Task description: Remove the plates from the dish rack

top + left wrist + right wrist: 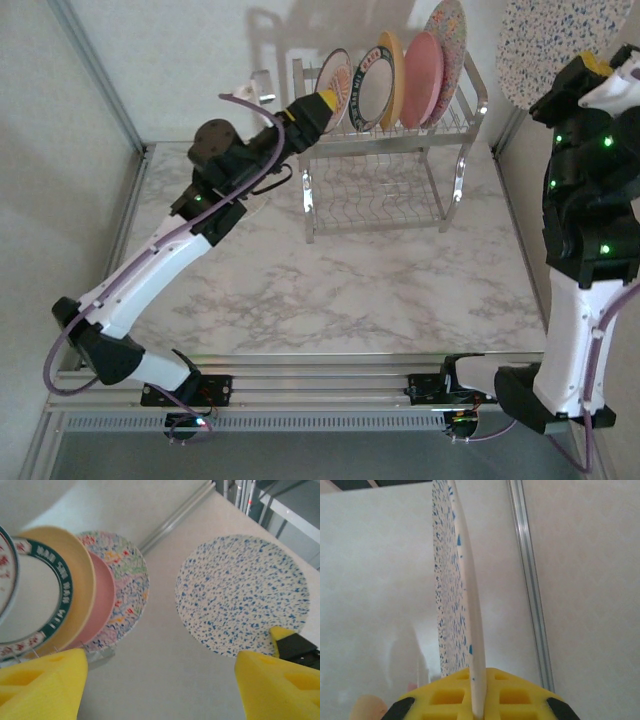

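Observation:
The chrome dish rack (459, 186) stands at the back of the table. Its upper tier holds the sunburst plate (335, 85), green-rimmed plate (374, 92), yellow plate (393, 75), pink plate (423, 78) and floral plate (447, 50), all on edge. My left gripper (327, 103) hovers at the rack's upper left, open (160, 690) and holding nothing, just in front of the sunburst plate. The left wrist view has the green-rimmed plate (35, 605) and floral plate (127, 575) to its left. My right gripper (592, 65) is raised at the far right, shut (477, 700) on the rim of the speckled plate (555, 45), seen edge-on (465, 580).
The marble tabletop (330, 290) stretches in front of the rack. White walls with aluminium posts (100, 75) close in the left, back and right sides. The rack's lower shelf (385, 195) carries no plates. A metal rail (330, 385) runs along the near edge.

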Robot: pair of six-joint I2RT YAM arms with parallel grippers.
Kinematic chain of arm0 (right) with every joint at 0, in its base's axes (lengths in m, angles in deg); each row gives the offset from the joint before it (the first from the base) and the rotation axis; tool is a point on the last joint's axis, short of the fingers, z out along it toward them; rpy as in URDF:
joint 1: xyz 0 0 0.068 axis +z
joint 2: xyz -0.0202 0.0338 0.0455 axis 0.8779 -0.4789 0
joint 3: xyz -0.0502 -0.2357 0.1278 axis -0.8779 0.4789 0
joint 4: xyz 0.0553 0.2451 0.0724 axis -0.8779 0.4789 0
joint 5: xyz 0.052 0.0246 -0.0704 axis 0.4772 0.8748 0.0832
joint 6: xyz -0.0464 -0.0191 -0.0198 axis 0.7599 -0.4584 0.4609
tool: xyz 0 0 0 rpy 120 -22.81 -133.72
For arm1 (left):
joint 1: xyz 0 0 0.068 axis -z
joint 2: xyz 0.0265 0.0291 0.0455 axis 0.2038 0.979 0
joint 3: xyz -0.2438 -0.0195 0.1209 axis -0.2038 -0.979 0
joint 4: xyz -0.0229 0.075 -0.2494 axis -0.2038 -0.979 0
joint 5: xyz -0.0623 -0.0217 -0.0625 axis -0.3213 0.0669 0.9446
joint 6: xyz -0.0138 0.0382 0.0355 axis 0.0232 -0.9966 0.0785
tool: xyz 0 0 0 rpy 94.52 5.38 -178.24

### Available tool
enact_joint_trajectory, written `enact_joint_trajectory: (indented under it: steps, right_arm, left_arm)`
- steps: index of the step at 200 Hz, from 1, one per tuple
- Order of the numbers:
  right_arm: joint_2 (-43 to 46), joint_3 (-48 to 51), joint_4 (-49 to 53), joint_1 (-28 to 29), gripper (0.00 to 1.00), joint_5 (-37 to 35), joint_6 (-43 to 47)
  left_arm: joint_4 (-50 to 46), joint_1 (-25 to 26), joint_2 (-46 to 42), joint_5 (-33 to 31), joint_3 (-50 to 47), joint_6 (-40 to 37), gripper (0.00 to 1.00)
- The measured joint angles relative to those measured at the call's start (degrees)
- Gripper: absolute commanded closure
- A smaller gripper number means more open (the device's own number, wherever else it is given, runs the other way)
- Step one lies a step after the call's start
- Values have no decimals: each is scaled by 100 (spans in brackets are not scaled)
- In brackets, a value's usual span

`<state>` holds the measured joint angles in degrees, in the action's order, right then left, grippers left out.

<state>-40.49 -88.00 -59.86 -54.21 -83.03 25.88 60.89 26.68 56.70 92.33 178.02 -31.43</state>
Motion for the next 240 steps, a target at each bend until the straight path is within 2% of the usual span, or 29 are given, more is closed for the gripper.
enact_joint_trajectory:
  steps: [41, 97, 175, 206, 240]
  right_arm:
    - [439, 348, -15, 0, 100, 610, -507]
    - [557, 579, 31, 0, 100, 2026, -1606]
    - [11, 688, 26, 0, 100, 3510, -2962]
    - [-127, 791, 22, 0, 100, 3888, -3294]
    - [-238, 798, -50, -9, 100, 4079, -3609]
  left_arm:
    - [98, 280, 680, 374, 498, 151, 23]
    - [153, 365, 1510, 885, 1440, 485, 27]
    - [149, 365, 1628, 981, 1563, 704, 35]
    - [149, 365, 1628, 979, 1563, 717, 50]
    - [199, 330, 1626, 970, 1563, 863, 86]
